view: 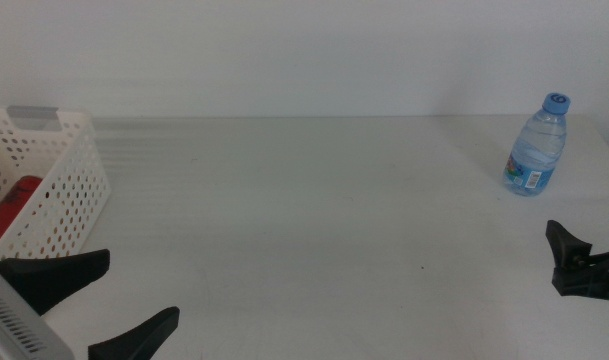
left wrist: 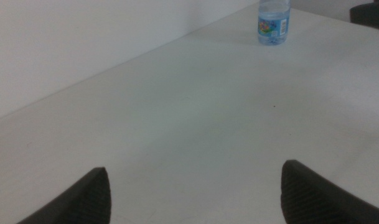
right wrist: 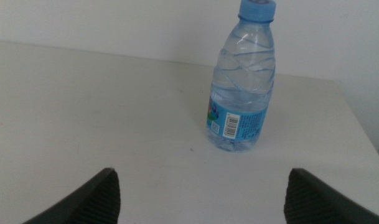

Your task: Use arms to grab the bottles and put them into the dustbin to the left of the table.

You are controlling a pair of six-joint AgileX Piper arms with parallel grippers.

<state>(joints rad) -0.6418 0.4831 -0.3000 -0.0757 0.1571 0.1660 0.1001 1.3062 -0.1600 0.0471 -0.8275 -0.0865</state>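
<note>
White table [view: 314, 220], both claws spread and empty: left claw [view: 89, 305], right claw [right wrist: 201, 196] facing water bottle [right wrist: 244, 78].

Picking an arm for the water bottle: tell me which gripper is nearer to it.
Right. The right gripper sits just in front of the water bottle on the table's right side, fingers open. The left gripper is far across the table, beside the dustbin.

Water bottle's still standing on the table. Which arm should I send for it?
Right. The water bottle stands upright at the table's far right, just ahead of the open right gripper and right of centre in its wrist view. The open left gripper sits across the table beside the dustbin.
</note>
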